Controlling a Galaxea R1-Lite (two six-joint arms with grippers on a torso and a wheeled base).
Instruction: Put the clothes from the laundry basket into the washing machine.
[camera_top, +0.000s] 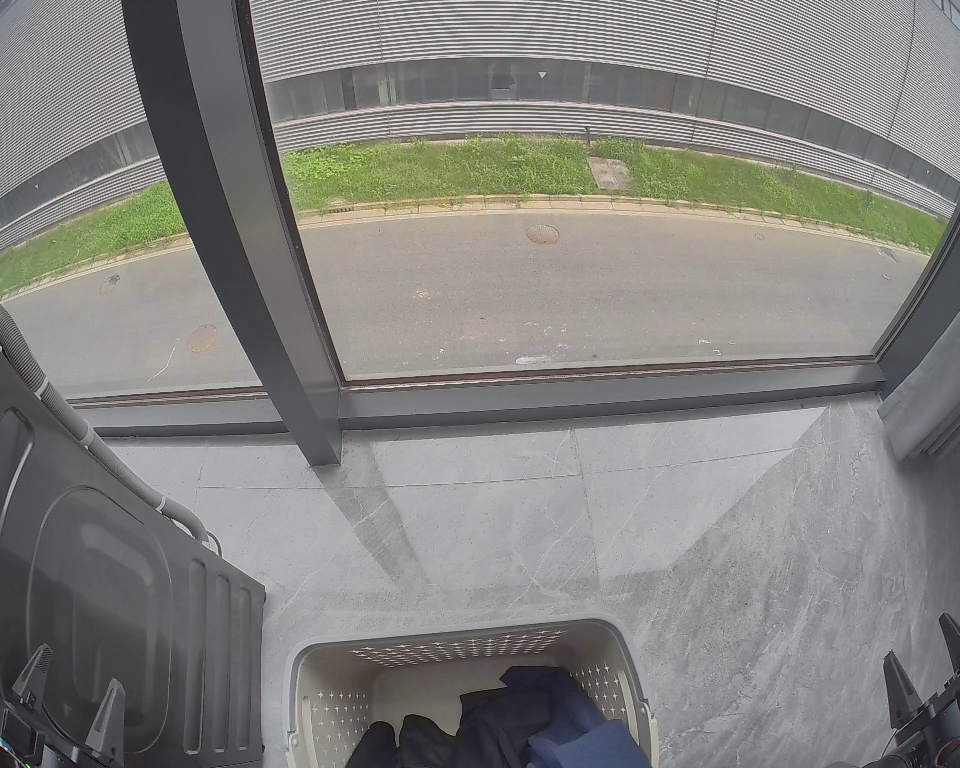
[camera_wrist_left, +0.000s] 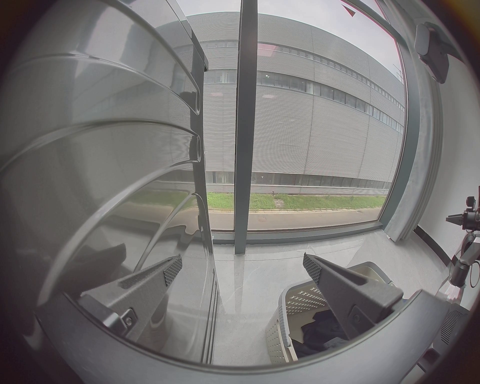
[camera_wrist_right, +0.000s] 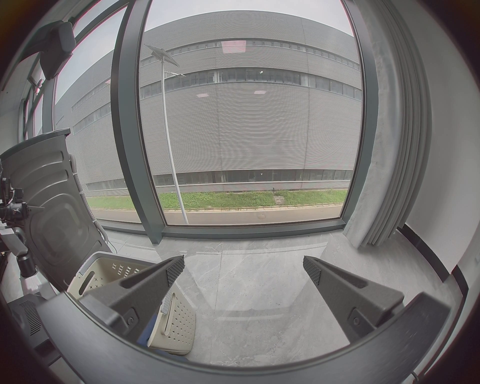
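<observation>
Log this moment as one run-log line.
clothes: dark, in laundry basket | washing machine: left of basket | left gripper: open, empty, beside machine | right gripper: open, empty, right of basket | pick: not yet done

Laundry corner, washing machine (camera_top: 130, 600), basket (camera_top: 335, 705), big window (camera_top: 600, 290)
</observation>
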